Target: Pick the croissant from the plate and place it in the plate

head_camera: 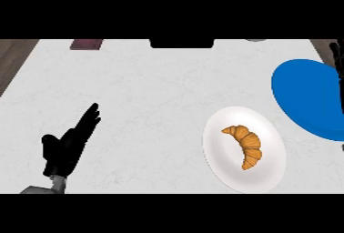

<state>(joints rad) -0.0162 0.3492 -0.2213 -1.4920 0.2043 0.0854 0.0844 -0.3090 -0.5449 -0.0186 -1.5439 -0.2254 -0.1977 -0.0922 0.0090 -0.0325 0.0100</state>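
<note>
Pale marbled counter (154,91) seen steeply from above, with a strip of wooden floor (13,59) along the left edge. Low and right of centre, a white plate (269,168), taller than wide in this view. On it, a golden-brown croissant (245,146), curved, one tip toward the plate's upper left and the other pointing down toward its lower middle; resting flat, touched by neither hand. Up and to the right of the white plate, a blue plate (306,100), near it but not touching, cut off by the right edge of the view and with nothing visible on it. At lower left, well apart from both plates, the left hand (64,148): black, open, fingers straight and close together pointing up and slightly right, thumb spread out to the left, holding nothing, grey forearm just showing at the bottom. At the right edge, just above the blue plate, only a narrow black sliver of the right hand (336,57); open or closed, cannot tell. Along the far edge of the counter, a small dark maroon object (86,44) at upper left and a black block (181,43) at top centre, both too cropped to identify.
</note>
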